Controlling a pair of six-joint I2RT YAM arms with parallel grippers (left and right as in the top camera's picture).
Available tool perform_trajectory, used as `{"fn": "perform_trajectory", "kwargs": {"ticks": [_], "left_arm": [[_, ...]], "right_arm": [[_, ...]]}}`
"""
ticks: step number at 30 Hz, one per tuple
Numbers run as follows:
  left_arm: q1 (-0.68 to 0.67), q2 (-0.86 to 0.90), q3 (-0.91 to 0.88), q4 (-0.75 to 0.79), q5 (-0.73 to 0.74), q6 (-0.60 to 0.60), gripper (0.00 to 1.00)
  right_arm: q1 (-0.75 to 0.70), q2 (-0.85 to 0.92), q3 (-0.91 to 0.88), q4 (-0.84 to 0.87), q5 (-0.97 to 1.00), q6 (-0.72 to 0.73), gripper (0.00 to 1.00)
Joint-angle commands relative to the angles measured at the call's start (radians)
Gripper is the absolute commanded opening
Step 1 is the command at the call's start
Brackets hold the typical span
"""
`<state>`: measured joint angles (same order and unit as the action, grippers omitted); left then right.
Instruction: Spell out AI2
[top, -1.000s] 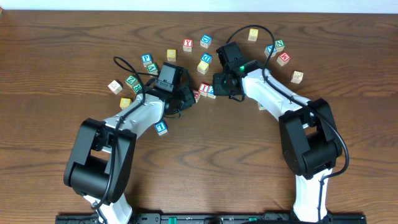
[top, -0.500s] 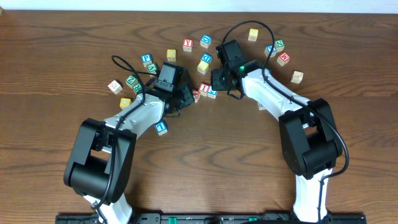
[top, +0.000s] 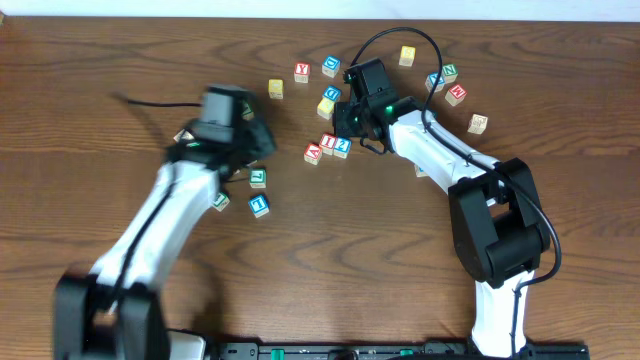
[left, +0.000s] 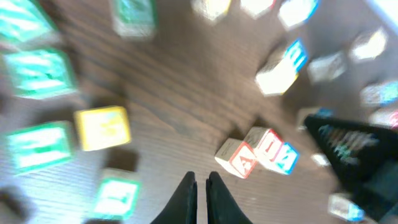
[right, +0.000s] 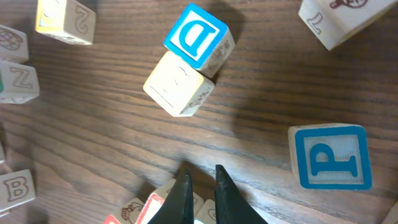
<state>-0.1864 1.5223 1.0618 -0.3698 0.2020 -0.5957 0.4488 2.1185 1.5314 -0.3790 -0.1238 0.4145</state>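
Three blocks stand in a row at mid-table: a red A block (top: 313, 153), a red I block (top: 328, 143) and a blue 2 block (top: 342, 146). They also show in the left wrist view, blurred: the A block (left: 239, 157), the I block (left: 264, 143), the 2 block (left: 285, 158). My left gripper (top: 266, 144) (left: 200, 186) is shut and empty, well left of the row. My right gripper (top: 344, 124) (right: 200, 186) is shut and empty, just above the back of the row.
Loose blocks ring the row: a blue D block (right: 198, 36) beside a cream block (right: 179, 83), a blue P block (right: 329, 157), a green block (top: 258, 178), a blue block (top: 260, 205), and several more at the back right around a green block (top: 450, 72).
My left arm has swung away to the left, uncovering the A, I, 2 row. My right gripper has drawn back a little from the row.
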Motion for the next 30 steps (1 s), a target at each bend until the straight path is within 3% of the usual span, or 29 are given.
{"fn": "perform_trajectory", "kwargs": {"ticks": [1,10,25,30], "left_arm": [[0.053,-0.070,-0.004,-0.073,-0.012,0.026,0.07],[0.085,-0.099,-0.004,-0.211,-0.012,0.022,0.07],[0.085,-0.099,-0.004,-0.224,-0.013,0.023,0.07],[0.085,-0.098,-0.004,-0.225,-0.013,0.023,0.08]], "right_arm": [[-0.003,0.020,0.056,-0.004,-0.018,0.018,0.08],[0.048,0.128,0.140,0.003,-0.020,0.060,0.03],[0.064,0.156,0.140,0.006,-0.007,0.055,0.02],[0.064,0.148,0.163,-0.006,-0.052,-0.019,0.04]]}}
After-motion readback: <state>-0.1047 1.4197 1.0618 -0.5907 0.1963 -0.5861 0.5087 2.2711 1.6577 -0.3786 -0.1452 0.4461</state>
